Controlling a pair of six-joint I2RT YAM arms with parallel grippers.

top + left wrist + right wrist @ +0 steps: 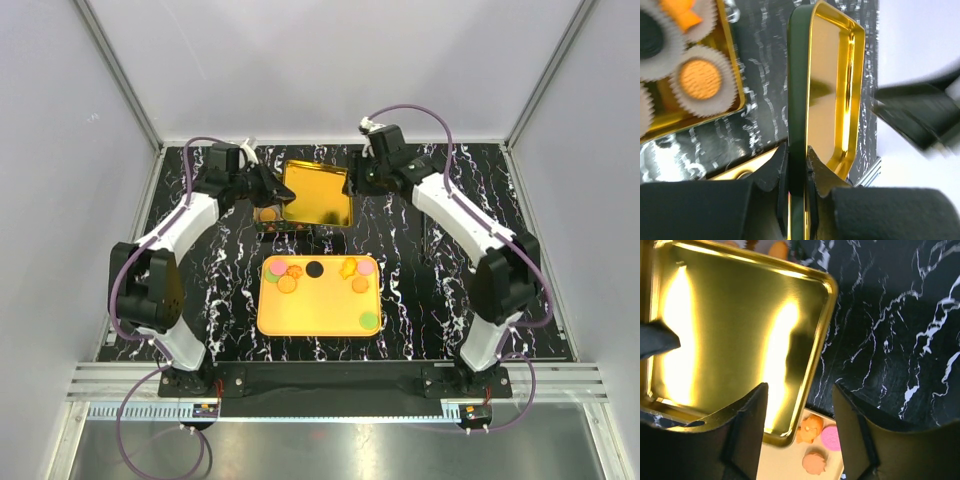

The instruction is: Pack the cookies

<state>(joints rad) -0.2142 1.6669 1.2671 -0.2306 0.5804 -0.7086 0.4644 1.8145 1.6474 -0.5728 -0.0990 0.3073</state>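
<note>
Two arms crowd one gold lid (318, 193), and the left gripper (797, 161) is the one that owns it. Its jaws are pinched down tight on the lid's rim, and the lid runs edge-on straight out beyond its fingertips, long axis in line with the fingers and shiny inner face turned to the gripper's right. Off to that gripper's left, close by, sits the open tin (734, 60), with packed cookies (700, 79) already nested in white paper cups (727, 82). So the lid stands beside the tin, not over it. Across the way, the right gripper (800, 387) has its jaws spread well apart and grips nothing. The lid's near edge shows in the gap between its fingers, though I can't tell whether either finger touches it. Now the piece that matters: the loose cookies, black, pink, orange, green and a yellow star, lie scattered on the yellow tray (310, 315), back toward the arm bases from both grippers and down below the right one's fingertips. With the left gripper tied up holding the lid, I'd say the empty right gripper is the natural one to drop back onto the tray. The star and the pink disc on its own side are the nearest pickings. The worry is those open fingers snagging the lid's edge on the way out.
</note>
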